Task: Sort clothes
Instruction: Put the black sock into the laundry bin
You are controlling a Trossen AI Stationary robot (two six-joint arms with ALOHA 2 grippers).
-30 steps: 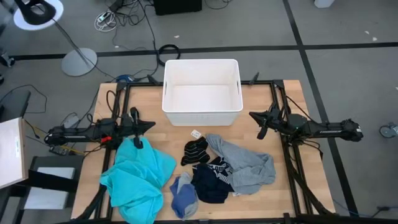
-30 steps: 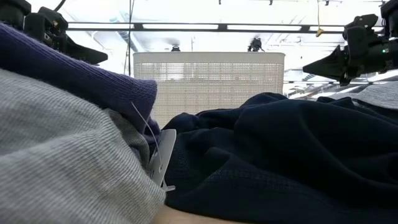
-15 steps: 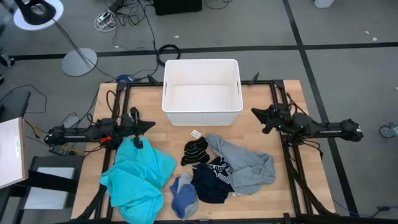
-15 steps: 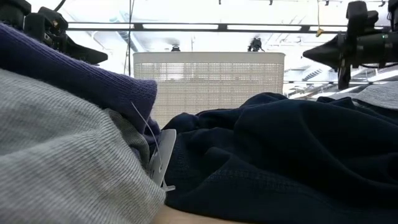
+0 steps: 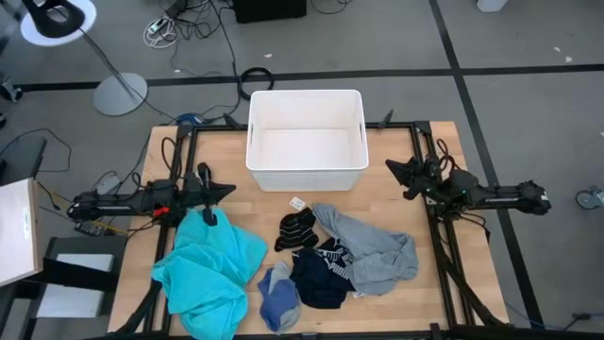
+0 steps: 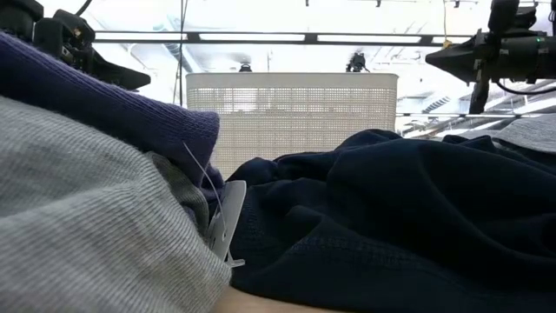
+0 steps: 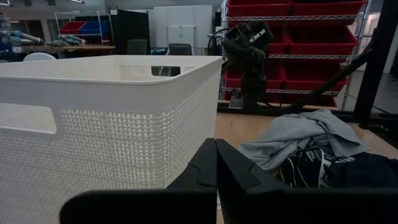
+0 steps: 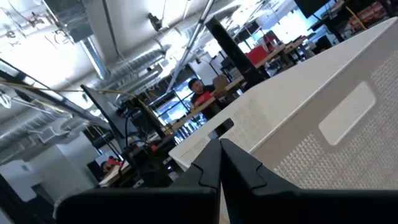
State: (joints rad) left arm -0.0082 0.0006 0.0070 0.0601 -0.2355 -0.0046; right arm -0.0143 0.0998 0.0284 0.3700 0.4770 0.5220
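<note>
The clothes lie in the near half of the table: a large turquoise shirt at the left, black striped socks, a grey top, a dark navy piece with white print and a blue piece. The white bin stands at the far middle. My left gripper is shut and empty, left of the bin, just beyond the shirt's far edge; its own view faces the bin wall. My right gripper is shut and empty, raised right of the bin.
A small white tag lies on the table between the bin and the socks. Bare wood shows on both sides of the bin and at the table's right edge. In the low view, grey cloth and navy cloth fill the foreground.
My right gripper has risen, tipped up from a downward slant to about level, turned about its own axis and gone a little toward the table's far edge. It stays shut. The clothes have not moved.
</note>
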